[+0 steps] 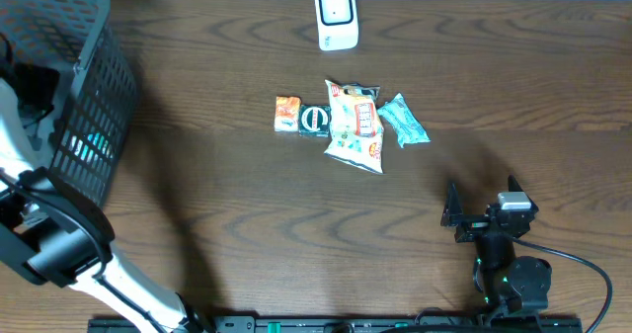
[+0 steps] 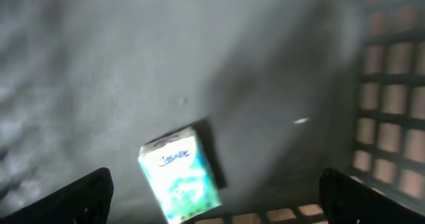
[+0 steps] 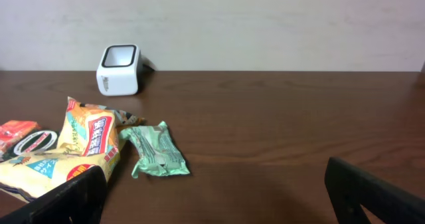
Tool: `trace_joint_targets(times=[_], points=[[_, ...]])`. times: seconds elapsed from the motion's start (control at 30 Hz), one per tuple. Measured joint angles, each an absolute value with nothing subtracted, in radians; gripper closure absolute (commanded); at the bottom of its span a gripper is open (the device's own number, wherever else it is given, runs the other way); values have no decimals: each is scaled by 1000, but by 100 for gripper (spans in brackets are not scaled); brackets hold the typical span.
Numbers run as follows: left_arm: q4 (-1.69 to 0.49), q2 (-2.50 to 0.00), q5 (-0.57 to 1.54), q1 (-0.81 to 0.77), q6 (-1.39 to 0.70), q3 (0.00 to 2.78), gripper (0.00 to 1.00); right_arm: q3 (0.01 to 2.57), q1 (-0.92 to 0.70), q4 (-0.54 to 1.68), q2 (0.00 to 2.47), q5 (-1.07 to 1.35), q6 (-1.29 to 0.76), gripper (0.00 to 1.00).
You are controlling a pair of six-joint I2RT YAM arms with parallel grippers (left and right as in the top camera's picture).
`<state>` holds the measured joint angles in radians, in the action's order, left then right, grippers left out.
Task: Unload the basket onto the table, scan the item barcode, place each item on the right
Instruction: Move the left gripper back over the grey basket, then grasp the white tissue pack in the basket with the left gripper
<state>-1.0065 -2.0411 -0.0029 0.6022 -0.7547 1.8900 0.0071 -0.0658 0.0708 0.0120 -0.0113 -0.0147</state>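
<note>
Teal box point(image 2: 179, 177), blurred, in basket point(image 2: 392, 84) below wide-open empty left claw point(image 2: 214, 187); right claw point(image 3: 212, 177) likewise.

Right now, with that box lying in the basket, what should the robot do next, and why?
Probably lift the left gripper out of the basket. Its fingers are open and the box lies free on the basket floor, so that item looks done. The snack bag, among others, waits near the scanner.

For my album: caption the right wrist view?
Open right gripper faces snack packets and a white scanner on a wooden table.
</note>
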Motion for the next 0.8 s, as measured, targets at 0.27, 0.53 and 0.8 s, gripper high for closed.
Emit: trace_joint_targets(times=[0.27, 0.53, 0.8], points=[[-1040, -2131, 24, 602, -828, 1889, 3, 7, -66, 71, 12, -12, -15, 1], [-1053, -2201, 107, 602, -841, 1880, 3, 7, -66, 71, 12, -11, -15, 1], [-1059, -2245, 126, 602, -841, 1877, 20, 7, -66, 71, 12, -11, -15, 1]])
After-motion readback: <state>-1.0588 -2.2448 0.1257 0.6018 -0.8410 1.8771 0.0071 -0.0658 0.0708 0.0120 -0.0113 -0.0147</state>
